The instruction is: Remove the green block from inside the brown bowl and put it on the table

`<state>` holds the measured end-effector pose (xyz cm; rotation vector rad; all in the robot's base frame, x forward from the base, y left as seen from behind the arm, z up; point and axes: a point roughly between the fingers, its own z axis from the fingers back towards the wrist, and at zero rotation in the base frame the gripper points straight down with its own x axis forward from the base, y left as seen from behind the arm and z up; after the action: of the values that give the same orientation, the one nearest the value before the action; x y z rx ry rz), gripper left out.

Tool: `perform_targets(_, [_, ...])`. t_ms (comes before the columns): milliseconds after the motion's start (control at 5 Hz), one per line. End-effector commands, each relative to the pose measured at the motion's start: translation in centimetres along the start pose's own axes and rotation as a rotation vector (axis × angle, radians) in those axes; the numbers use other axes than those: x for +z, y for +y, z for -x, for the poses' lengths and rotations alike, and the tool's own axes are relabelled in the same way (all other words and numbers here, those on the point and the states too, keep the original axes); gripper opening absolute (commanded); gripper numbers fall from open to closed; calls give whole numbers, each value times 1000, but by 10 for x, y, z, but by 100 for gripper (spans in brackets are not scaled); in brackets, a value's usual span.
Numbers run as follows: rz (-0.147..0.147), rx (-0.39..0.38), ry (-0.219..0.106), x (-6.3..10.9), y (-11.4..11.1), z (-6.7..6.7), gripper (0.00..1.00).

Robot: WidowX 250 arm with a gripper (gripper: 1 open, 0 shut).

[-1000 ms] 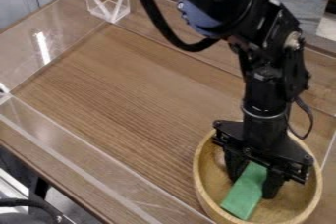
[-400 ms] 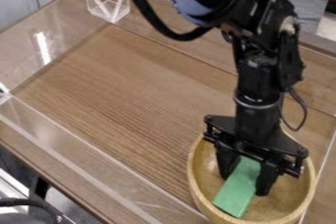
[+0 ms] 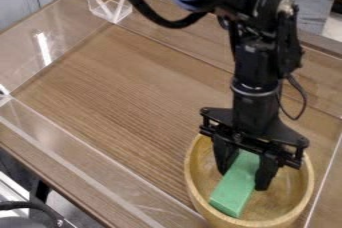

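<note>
Fingers (image 3: 246,164) closed on green block (image 3: 234,189), block within brown bowl (image 3: 197,184). Lift-out step, you judge. Raise it clear of rim, then carry toward table (image 3: 127,102).

The wide brown wood-grain tabletop (image 3: 114,87) is lying bare to the left of the light tan round wooden bowl (image 3: 197,185), offering free passage low over its surface. The bowl's thick rim is standing all around the flat green rectangular block (image 3: 234,186), so any sideways way out is being barred and only the space above is leading over it. The black robot gripper (image 3: 251,157) is filling the bowl's far part, and its arm is rising above, blocking approach from behind. The low clear acrylic wall (image 3: 80,162) is running along the table's near-left edge, and a clear angular plastic piece (image 3: 110,3) is occupying the far-left corner.
</note>
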<state>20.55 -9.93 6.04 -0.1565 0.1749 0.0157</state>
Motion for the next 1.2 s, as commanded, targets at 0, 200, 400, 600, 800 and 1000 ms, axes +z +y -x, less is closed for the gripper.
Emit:
perform_targets(0, [29, -1, -64, 26, -1, -7, 0])
perform_targets(200, [39, 10, -69, 34, 3, -6, 0])
perform_targets(400, [51, 22, -78, 42, 8, -6, 0])
perform_targets(600, [60, 31, -83, 48, 13, -6, 0])
perform_targets(800, [70, 45, -89, 57, 18, -5, 0])
perform_targets(1000, [82, 50, -101, 65, 23, -6, 0])
